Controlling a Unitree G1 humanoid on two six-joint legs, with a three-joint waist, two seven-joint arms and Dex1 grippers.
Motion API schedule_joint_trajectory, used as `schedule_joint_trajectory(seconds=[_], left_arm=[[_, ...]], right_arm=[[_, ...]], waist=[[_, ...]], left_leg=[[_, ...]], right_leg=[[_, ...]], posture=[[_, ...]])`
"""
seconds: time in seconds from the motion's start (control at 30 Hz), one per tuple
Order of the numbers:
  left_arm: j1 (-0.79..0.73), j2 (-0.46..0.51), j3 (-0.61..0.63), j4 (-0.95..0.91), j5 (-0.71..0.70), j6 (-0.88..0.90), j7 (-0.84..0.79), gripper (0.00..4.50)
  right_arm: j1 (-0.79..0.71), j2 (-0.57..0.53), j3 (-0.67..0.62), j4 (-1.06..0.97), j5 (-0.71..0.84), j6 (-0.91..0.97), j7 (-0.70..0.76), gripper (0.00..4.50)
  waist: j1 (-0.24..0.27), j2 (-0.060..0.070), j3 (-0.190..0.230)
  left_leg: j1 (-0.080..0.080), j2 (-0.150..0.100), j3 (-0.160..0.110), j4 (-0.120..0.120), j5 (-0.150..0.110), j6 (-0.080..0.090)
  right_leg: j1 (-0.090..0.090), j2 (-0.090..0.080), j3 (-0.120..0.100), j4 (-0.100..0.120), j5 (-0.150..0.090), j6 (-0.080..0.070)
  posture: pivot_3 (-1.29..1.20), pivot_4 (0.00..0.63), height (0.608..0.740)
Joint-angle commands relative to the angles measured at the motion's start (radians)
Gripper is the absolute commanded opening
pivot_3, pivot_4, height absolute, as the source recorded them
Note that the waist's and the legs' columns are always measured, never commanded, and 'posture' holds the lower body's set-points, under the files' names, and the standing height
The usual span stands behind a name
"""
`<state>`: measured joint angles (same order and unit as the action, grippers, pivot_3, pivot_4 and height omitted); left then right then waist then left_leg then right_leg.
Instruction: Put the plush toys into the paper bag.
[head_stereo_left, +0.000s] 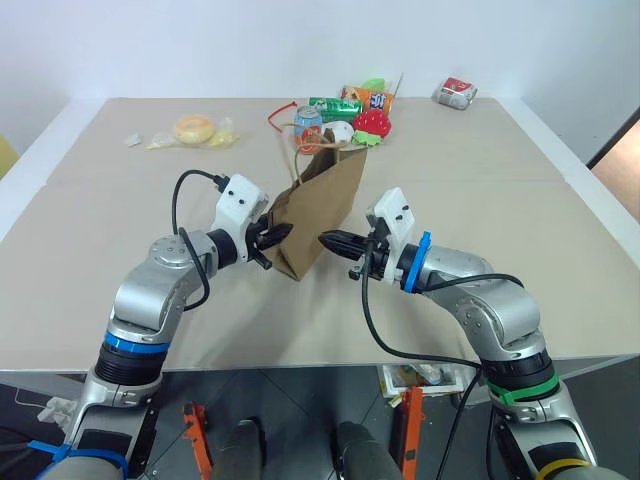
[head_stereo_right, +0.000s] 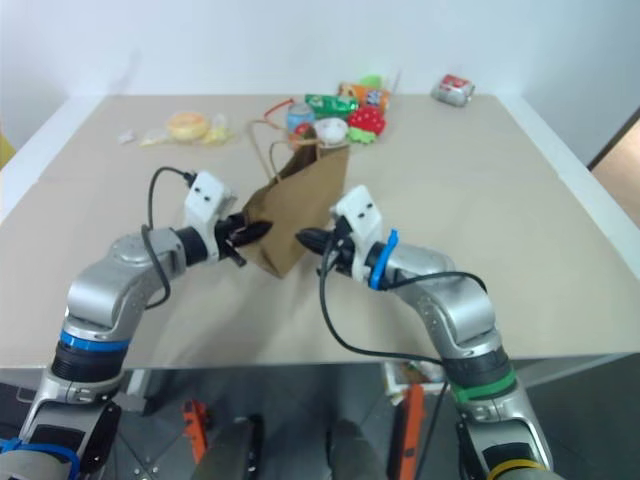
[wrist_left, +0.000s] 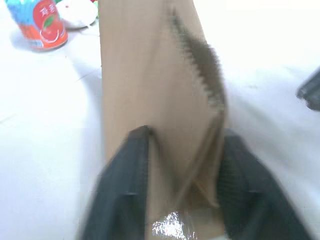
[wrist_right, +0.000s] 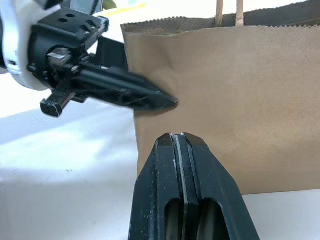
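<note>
The brown paper bag (head_stereo_left: 322, 200) stands tilted mid-table, its tan cord handles at the far end. My left gripper (head_stereo_left: 278, 235) is at the bag's near corner, one black finger (wrist_left: 127, 195) on each side of the folded edge, shut on the paper. On the other side, my right gripper (head_stereo_left: 330, 241) is shut on nothing, its tips close to the bag's side (wrist_right: 235, 110). In the right wrist view the left gripper (wrist_right: 167, 102) bites the bag's edge. A round yellow plush toy (head_stereo_left: 195, 128) lies on clear wrap at the far left of the table.
Behind the bag stand a drink can (head_stereo_left: 308, 122), a small white round plush (head_stereo_left: 340, 132), a red strawberry plush (head_stereo_left: 372, 122) and snack packets (head_stereo_left: 365, 98). A wrapped packet (head_stereo_left: 455, 92) lies at the far right. The table's front edge (head_stereo_left: 300, 365) is near my arms.
</note>
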<state>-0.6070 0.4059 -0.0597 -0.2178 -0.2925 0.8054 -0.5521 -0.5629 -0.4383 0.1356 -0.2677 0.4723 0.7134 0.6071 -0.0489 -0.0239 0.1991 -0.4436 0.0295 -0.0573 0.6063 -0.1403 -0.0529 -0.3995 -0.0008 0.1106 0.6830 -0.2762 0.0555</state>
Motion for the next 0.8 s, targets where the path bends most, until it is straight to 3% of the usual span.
schedule_joint_trajectory(seconds=[0.03, 0.23, 0.4, 0.57, 0.8], left_arm=[[-0.044, 0.000, 0.026, 0.023, -0.007, 0.024, 0.020, 0.18], [-0.052, 0.049, -0.014, 0.075, 0.017, -0.046, -0.048, 0.08], [-0.048, 0.099, -0.005, 0.132, 0.004, -0.209, -0.186, 0.08], [-0.030, 0.185, 0.022, 0.248, -0.066, -0.452, -0.512, 0.08], [-0.115, 0.257, 0.016, 0.601, -0.064, -0.749, -0.878, 0.08]], right_arm=[[-0.003, 0.003, -0.048, -0.047, 0.016, 0.000, -0.008, 0.00], [0.015, -0.007, -0.074, -0.076, 0.032, 0.016, -0.006, 0.00], [0.069, -0.067, -0.181, -0.167, 0.139, 0.044, 0.061, 0.00], [0.105, -0.183, -0.355, -0.172, 0.215, 0.065, 0.109, 0.00], [0.214, -0.354, -0.546, -0.201, 0.296, 0.114, 0.180, 0.00]], waist=[[0.000, 0.000, 0.000], [0.000, 0.000, 0.000], [0.000, 0.000, 0.000], [0.001, 0.000, 0.000], [0.001, 0.000, 0.000]], left_leg=[[0.000, 0.000, 0.000, 0.000, 0.000, 0.000], [0.000, 0.000, 0.000, 0.000, 0.000, 0.000], [0.000, 0.000, 0.000, -0.001, 0.000, 0.000], [0.000, 0.000, 0.000, -0.001, 0.000, 0.000], [0.000, 0.000, 0.001, -0.002, 0.000, 0.000]], right_leg=[[0.000, 0.000, 0.000, 0.000, 0.000, 0.000], [0.000, 0.000, 0.000, 0.000, 0.000, 0.000], [0.000, 0.000, 0.000, 0.000, 0.000, 0.000], [0.000, 0.000, 0.000, 0.000, 0.000, 0.000], [-0.001, 0.000, 0.000, -0.001, 0.000, -0.001]], posture=[[0.00, 0.150, 0.740], [0.00, 0.150, 0.740], [0.00, 0.150, 0.740], [0.00, 0.150, 0.740], [0.00, 0.150, 0.740]])
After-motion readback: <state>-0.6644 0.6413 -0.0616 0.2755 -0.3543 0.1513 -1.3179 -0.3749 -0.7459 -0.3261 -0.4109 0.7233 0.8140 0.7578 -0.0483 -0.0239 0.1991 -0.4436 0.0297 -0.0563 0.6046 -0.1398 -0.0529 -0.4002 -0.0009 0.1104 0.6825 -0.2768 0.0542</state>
